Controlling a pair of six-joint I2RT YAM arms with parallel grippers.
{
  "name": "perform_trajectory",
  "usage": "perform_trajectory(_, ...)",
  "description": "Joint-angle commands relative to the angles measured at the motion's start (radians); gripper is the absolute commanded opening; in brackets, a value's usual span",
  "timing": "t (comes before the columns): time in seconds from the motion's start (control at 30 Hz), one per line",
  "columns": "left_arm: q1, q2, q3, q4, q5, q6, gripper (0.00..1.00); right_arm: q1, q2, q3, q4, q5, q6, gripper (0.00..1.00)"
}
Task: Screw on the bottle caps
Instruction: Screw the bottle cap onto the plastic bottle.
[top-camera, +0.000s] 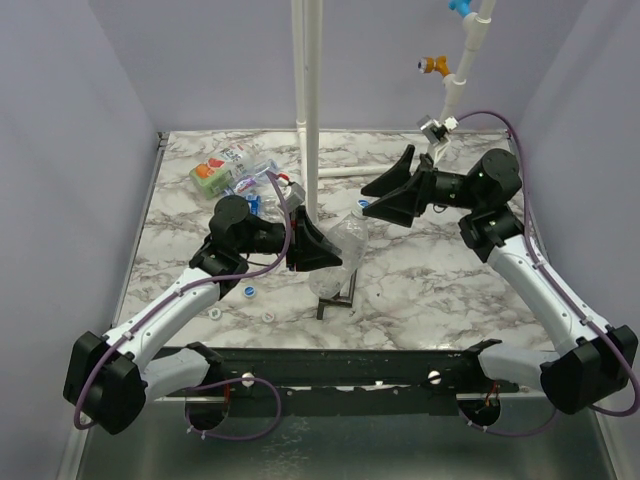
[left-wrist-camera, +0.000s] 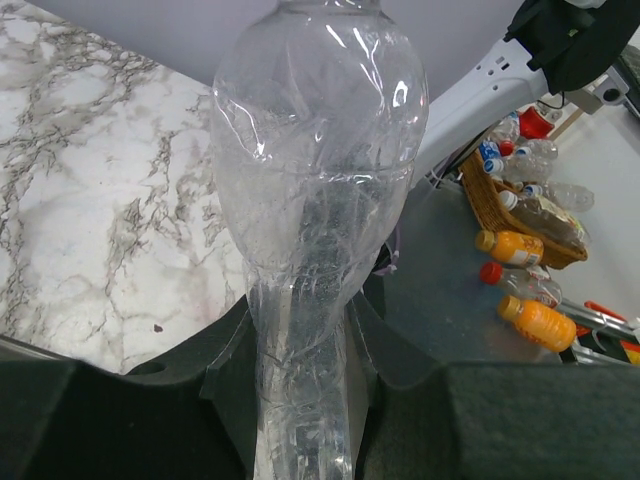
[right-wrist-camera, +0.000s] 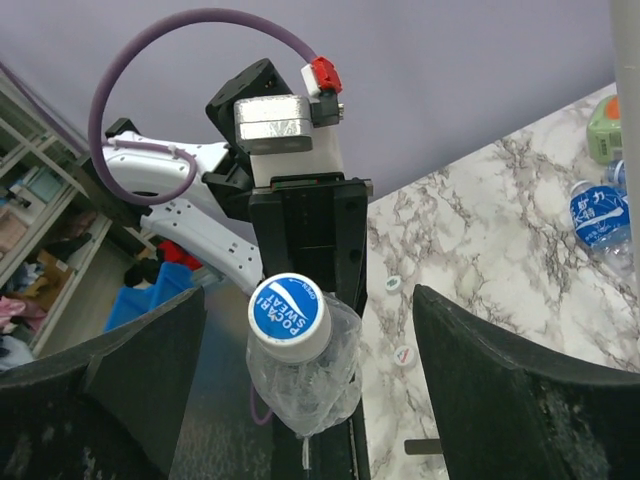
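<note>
My left gripper (top-camera: 322, 250) is shut on a crumpled clear bottle (top-camera: 347, 243) and holds it above the table's middle; in the left wrist view the bottle (left-wrist-camera: 315, 170) is squeezed between the black fingers (left-wrist-camera: 225, 365). A blue-and-white cap (right-wrist-camera: 289, 317) sits on the bottle's neck (right-wrist-camera: 305, 385). My right gripper (top-camera: 380, 200) is open, its fingers (right-wrist-camera: 520, 390) standing wide on either side of the cap without touching it. Loose caps lie on the table (top-camera: 248, 291), (top-camera: 270, 318); two show in the right wrist view (right-wrist-camera: 393, 284), (right-wrist-camera: 402, 355).
More bottles lie at the back left, one with a green, orange and red label (top-camera: 212, 176), one with a blue label (right-wrist-camera: 600, 215). A tall white pipe (top-camera: 305, 100) stands behind the bottle. A black angular frame (top-camera: 336, 300) lies under it.
</note>
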Motion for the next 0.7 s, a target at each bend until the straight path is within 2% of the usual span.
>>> perform_trajectory(0.0, 0.004, 0.017, -0.028, 0.112, 0.039, -0.055, 0.00, 0.018, 0.009, -0.005, 0.077, -0.027, 0.037, 0.85)
perform_trajectory(0.23, 0.004, 0.014, -0.041, 0.124, 0.020, -0.060, 0.00, 0.058, 0.018, 0.024, 0.008, 0.011, -0.005, 0.66)
perform_trajectory(0.67, 0.004, 0.041, -0.059, 0.129, -0.017, -0.061, 0.00, 0.061, -0.019, 0.039, -0.091, 0.111, -0.039, 0.43)
